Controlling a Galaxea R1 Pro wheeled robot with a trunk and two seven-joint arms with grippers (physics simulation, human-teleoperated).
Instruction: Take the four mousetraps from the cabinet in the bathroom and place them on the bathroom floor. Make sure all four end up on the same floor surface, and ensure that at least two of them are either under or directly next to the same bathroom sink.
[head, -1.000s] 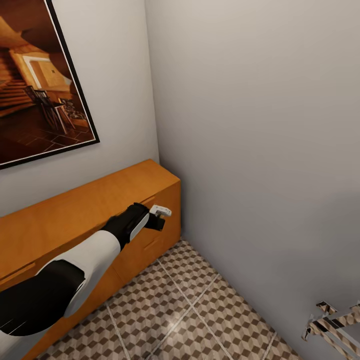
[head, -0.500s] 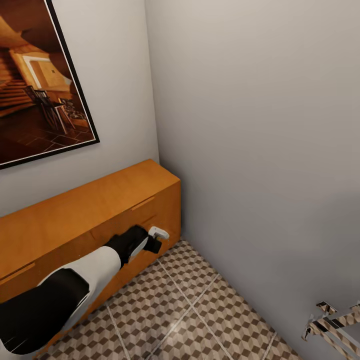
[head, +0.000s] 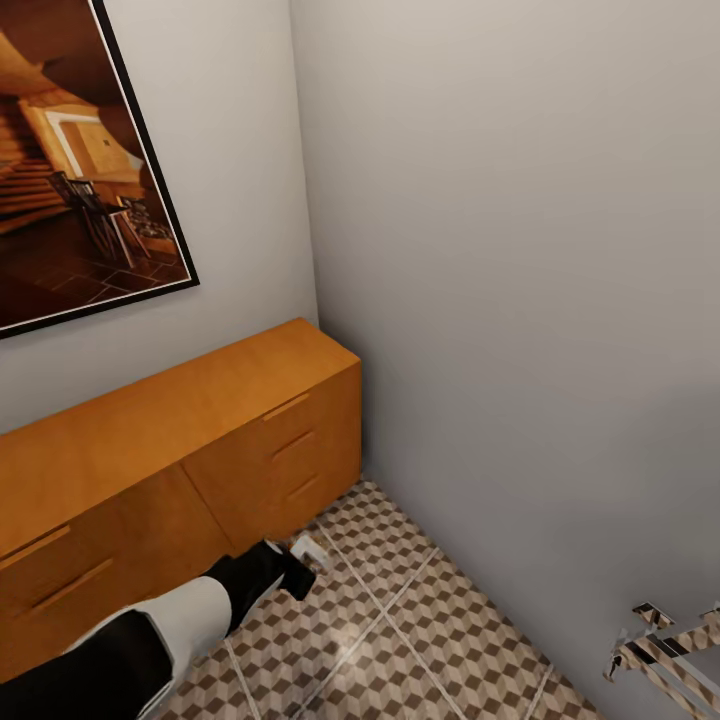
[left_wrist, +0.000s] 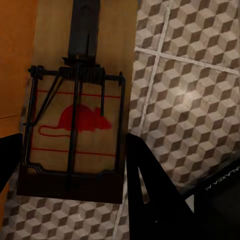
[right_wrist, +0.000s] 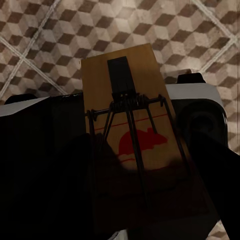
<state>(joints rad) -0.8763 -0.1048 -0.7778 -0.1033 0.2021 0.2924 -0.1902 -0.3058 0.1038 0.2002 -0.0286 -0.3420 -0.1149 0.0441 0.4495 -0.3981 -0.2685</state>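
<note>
Here, mousetrap (left_wrist: 75, 117) between left gripper (left_wrist: 75, 170) fingers (left_wrist: 150, 185)

Mousetrap (left_wrist: 80, 100): matt wood, dark wire; cabinet (head: 200, 440): smooth wood; floor (head: 400, 620): glossy tile.

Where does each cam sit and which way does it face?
Head: high, looking down into the corner at cabinet and patterned floor; left arm shows.
Left wrist: near left gripper, looking past a mousetrap at the floor; dark fingers show.
Right wrist: faces the floor past another mousetrap.
Shared: cube-pattern tiles.
</note>
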